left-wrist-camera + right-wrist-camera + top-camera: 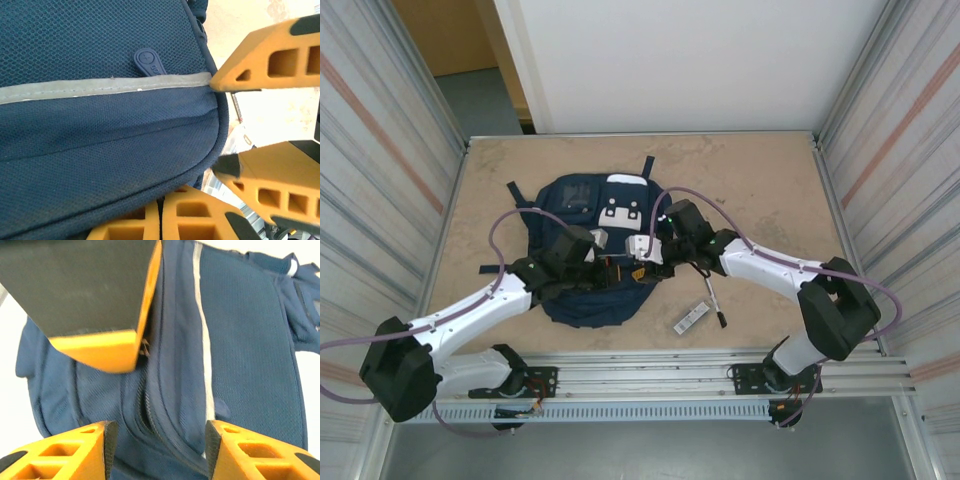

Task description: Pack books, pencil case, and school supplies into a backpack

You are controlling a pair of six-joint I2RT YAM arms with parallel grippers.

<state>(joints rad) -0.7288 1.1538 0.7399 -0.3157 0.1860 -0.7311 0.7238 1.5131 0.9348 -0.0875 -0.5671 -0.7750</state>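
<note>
The navy backpack [582, 195] lies flat mid-table, and both grippers meet over its middle. My left gripper [615, 268] is shut, its tips [162, 220] pressed together on the backpack's [100, 150] piped edge. My right gripper [642, 268] is open; its fingertips [156, 450] straddle the zipper seam [150, 405] of the backpack [250, 340] with nothing between them. The black pen [715, 305] and the white-and-black bar [690, 318] lie on the table to the right of the bag. The books and the pencil case are out of view.
The right gripper's orange fingers [265, 55] stand close beside the left one over the bag's middle. Metal walls ring the table, and a rail [660, 375] runs along the near edge. Bare tabletop [760, 190] lies right of the bag.
</note>
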